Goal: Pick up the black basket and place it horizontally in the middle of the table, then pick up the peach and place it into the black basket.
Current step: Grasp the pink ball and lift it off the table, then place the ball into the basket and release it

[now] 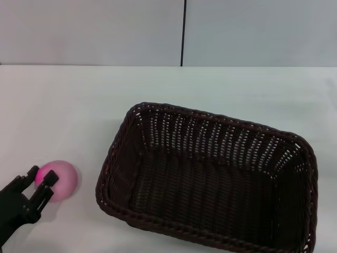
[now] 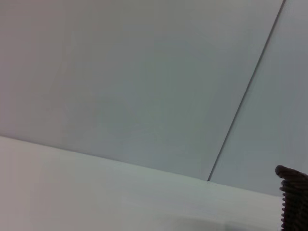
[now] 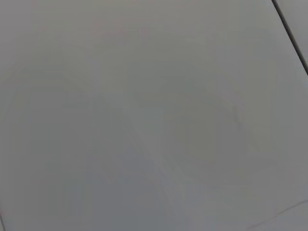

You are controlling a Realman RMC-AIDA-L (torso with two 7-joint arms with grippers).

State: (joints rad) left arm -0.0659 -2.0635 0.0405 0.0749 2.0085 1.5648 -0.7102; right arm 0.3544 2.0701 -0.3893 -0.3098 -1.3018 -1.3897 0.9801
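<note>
The black basket [image 1: 210, 184] lies on the white table [image 1: 63, 105], right of the middle, long side running left to right and slightly skewed; it is empty. A corner of its rim shows in the left wrist view [image 2: 291, 196]. The pink peach [image 1: 62, 179] sits on the table to the basket's left, a short gap away. My left gripper [image 1: 42, 176] is at the bottom left, open, with its black fingertips [image 1: 51, 179] against the peach's near-left side. The right gripper is out of view.
A grey wall with a dark vertical seam [image 1: 184, 31] stands behind the table's far edge. The right wrist view shows only plain grey surface.
</note>
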